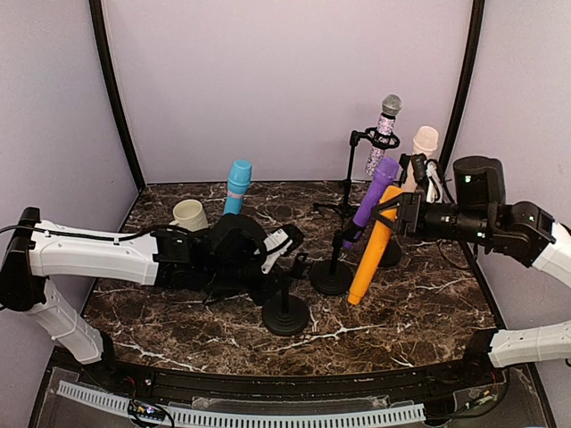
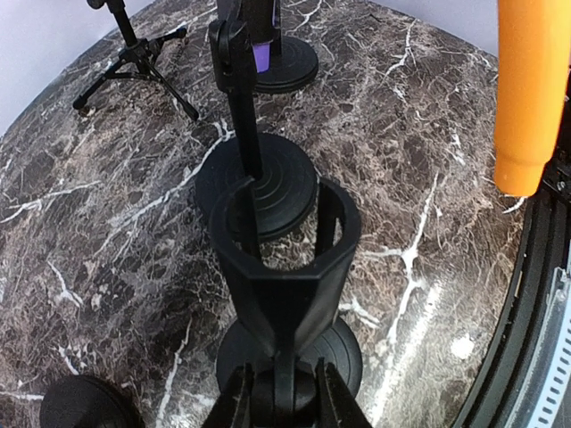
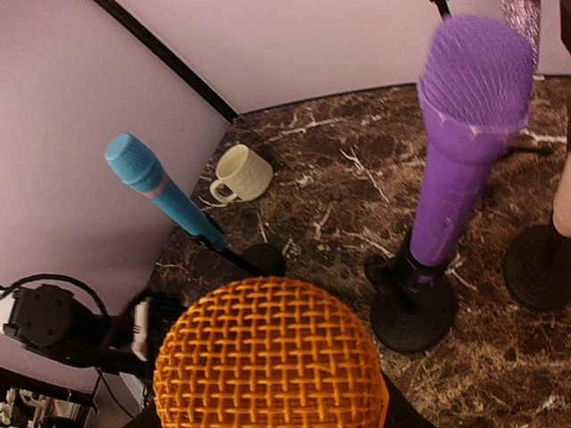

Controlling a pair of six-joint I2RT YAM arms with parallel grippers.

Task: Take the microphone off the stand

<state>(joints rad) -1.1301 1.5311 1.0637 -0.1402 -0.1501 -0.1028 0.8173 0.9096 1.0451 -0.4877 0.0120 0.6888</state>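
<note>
Counter bore the empty stand, its neck pinched by the left claw, while the orange microphone stood just right of it, clear of the clip, its long axis leaning head-up into the right claw, which gripped its upper body.

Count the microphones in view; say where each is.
5: blue microphone back left; silver microphone rear right, highest; pink microphone far right; purple microphone centre-right; orange microphone in the right gripper. None seems hidden.
</note>
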